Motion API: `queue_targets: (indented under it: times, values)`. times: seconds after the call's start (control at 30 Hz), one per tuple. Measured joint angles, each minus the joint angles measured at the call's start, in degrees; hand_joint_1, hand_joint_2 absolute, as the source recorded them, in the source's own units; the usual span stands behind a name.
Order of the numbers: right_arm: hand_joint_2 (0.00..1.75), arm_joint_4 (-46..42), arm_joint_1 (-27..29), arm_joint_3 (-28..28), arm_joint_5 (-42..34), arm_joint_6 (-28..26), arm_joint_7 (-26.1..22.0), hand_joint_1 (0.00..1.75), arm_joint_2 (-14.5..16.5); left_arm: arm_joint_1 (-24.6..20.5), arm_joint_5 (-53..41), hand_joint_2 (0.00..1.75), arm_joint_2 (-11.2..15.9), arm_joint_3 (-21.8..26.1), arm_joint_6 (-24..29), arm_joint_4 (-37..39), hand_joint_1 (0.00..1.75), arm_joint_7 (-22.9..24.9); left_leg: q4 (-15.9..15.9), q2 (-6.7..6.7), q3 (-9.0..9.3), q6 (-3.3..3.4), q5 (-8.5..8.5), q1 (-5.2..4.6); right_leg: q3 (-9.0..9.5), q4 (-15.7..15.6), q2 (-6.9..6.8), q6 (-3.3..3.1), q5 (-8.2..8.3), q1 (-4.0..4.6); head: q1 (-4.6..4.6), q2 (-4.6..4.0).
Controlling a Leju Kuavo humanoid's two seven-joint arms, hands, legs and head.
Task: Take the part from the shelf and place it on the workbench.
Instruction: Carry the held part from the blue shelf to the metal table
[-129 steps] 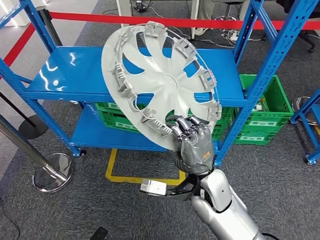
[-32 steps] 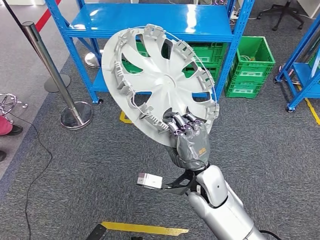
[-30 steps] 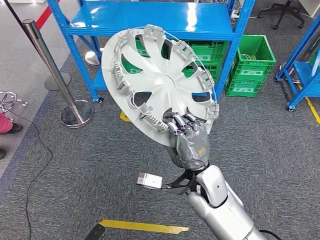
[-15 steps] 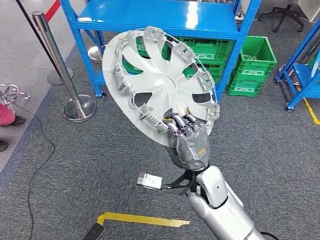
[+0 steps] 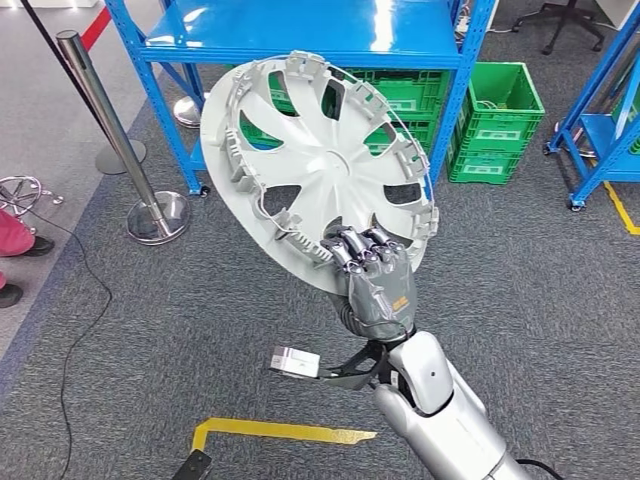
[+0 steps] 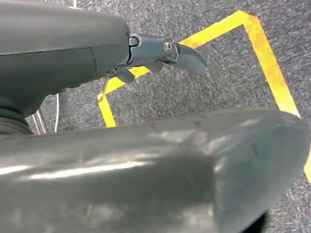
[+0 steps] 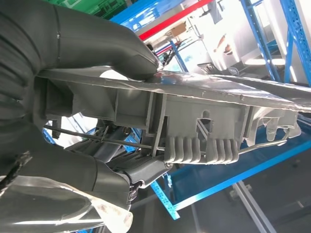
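Grey carpet covers the floor in the head view, with a blue shelf standing at the far side, green crates under and beside it, and a chrome stanchion off to one side. The part, a grey wheel cover, is off the shelf and held up in the air in front of the robot, tilted with its ribbed inner face toward the camera. The right hand grips its near rim, fingers curled over the edge, and the silver forearm rises from below with the wrist bent upward; that grip probably keeps the wide disc clear of the body during the carry. No workbench is visible, so placing lies ahead.

From the left wrist, the left hand hangs over carpet and yellow floor tape; its fingers appear to hold nothing, but whether they are spread or curled I cannot tell.

From the right wrist, the thumb presses one face of the rim while darker fingers clamp the clip-lined other side.
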Motion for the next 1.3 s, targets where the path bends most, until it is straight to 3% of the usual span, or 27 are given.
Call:
queue_targets:
  times: [0.07, 0.17, 0.2, 0.23, 0.33, 0.37, 0.53, 0.73, 1.3]
  values:
    - [1.75, 0.0, 0.0, 0.0, 0.0, 0.0, 0.0, 1.75, 0.0, -0.1, 0.0, 0.0, 0.1, 0.0, 0.0, 0.0, 0.0, 0.1, -6.7, 0.01, 3.45, 0.8, 1.99, -0.27, -0.36, 0.3, 0.01, 0.26, 0.12, 0.24, 0.02, 0.01]
    - [1.75, 0.1, 0.0, 0.0, 0.1, -0.1, 0.0, 1.75, 0.1, 0.1, -0.1, 0.0, 0.2, 0.0, 0.1, 0.0, 0.0, 0.1, -8.8, 0.02, 3.98, 1.56, 2.17, -0.48, -1.04, 0.4, -0.03, 1.13, 0.57, 0.33, 0.04, 0.01]
    - [1.75, 0.1, 0.0, 0.0, 0.1, -0.2, 0.0, 1.75, 0.1, 0.1, -0.1, 0.0, 0.2, 0.0, 0.1, 0.0, 0.0, 0.1, -9.0, 0.04, 3.88, 1.76, 2.38, -0.43, -1.25, 0.5, 0.01, 1.43, 0.45, 0.31, 0.07, 0.0]
    - [1.75, 0.1, -0.1, 0.0, 0.1, -0.2, 0.0, 1.75, 0.1, 0.2, -0.1, 0.0, 0.2, 0.0, 0.1, 0.1, 0.0, 0.1, -9.2, 0.01, 3.8, 1.76, 2.52, -0.35, -1.27, 0.3, 0.05, 1.32, 0.58, 0.32, 0.25, 0.0]
    - [1.75, 0.1, -0.2, 0.0, 0.1, -0.2, 0.0, 1.75, 0.1, 0.0, -0.1, 0.0, 0.1, 0.0, 0.0, 0.1, 0.0, 0.1, -9.1, -0.18, 3.4, 1.47, 2.76, -0.4, -1.21, -0.1, 0.25, 0.14, 0.97, 0.31, 0.72, 0.01]
    - [1.75, 0.2, -0.2, 0.0, 0.1, -0.2, 0.0, 1.75, 0.1, 0.0, -0.1, 0.0, 0.1, 0.0, 0.0, 0.1, 0.0, 0.1, -9.1, -0.19, 3.3, 1.55, 2.87, -0.47, -1.24, 0.0, 0.29, 0.09, 1.01, 0.28, 0.68, 0.01]
    - [1.75, 0.2, -0.2, 0.0, 0.1, -0.2, 0.0, 1.75, 0.1, 0.0, -0.1, 0.0, 0.1, 0.0, 0.0, 0.1, 0.0, 0.2, -9.1, -0.18, 3.08, 1.91, 3.14, -0.73, -1.39, -0.2, 0.27, 0.84, 1.51, 0.0, 0.66, 0.0]
    - [1.75, 0.2, -0.2, 0.0, 0.1, -0.2, 0.0, 1.75, 0.1, 0.1, -0.1, 0.0, 0.1, 0.0, -0.1, 0.2, 0.0, 0.3, -9.0, -0.17, 2.86, 1.91, 3.36, -0.76, -1.64, -0.2, 0.27, 1.31, 1.74, -0.1, 0.66, 0.0]
    - [1.75, 0.6, -0.2, 0.0, 0.3, -0.3, 0.0, 1.75, 0.1, 0.0, -0.3, 0.0, 0.2, 0.0, -0.1, 0.4, 0.0, 0.5, -9.0, -0.17, 2.38, 1.53, 3.71, -0.58, -2.26, 0.0, 0.29, 1.4, 1.88, 0.03, 0.65, 0.01]
